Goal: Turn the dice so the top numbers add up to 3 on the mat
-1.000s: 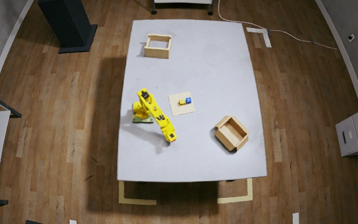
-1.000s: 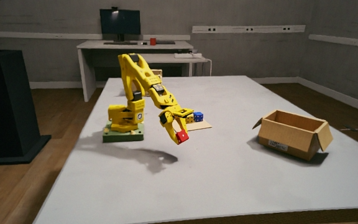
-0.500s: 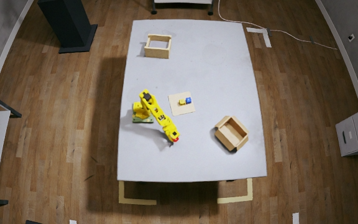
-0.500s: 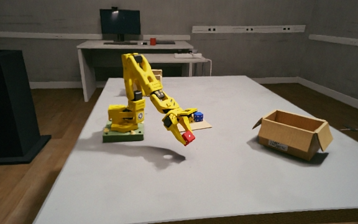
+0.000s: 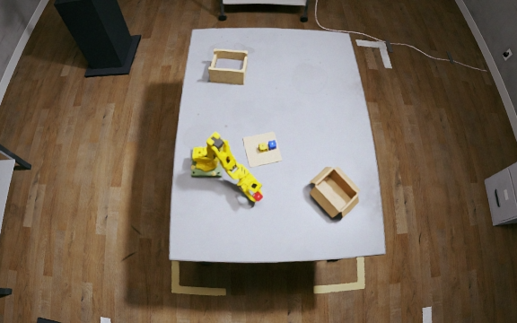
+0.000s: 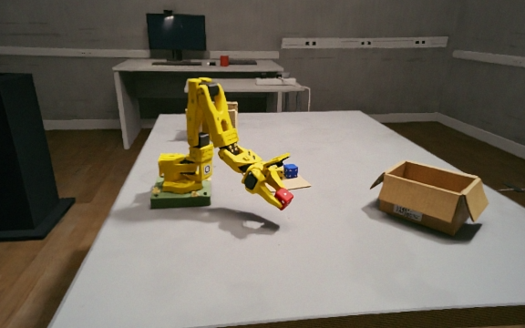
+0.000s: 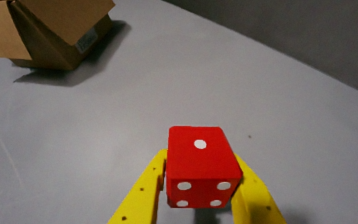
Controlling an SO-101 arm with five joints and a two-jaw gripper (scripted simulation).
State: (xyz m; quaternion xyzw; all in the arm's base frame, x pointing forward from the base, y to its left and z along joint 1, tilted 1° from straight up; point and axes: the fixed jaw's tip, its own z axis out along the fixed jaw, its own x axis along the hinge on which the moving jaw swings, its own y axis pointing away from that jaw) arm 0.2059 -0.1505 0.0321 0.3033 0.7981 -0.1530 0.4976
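Here, the pincer grips the red die above the table; the yellow die and blue die rest on the mat.

yellow die's pips too small to read from above

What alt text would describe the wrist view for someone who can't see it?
A red die, showing one white dot on one face and four on another, is held between the yellow gripper's fingers; beyond it, a cardboard box stands on the pale table.
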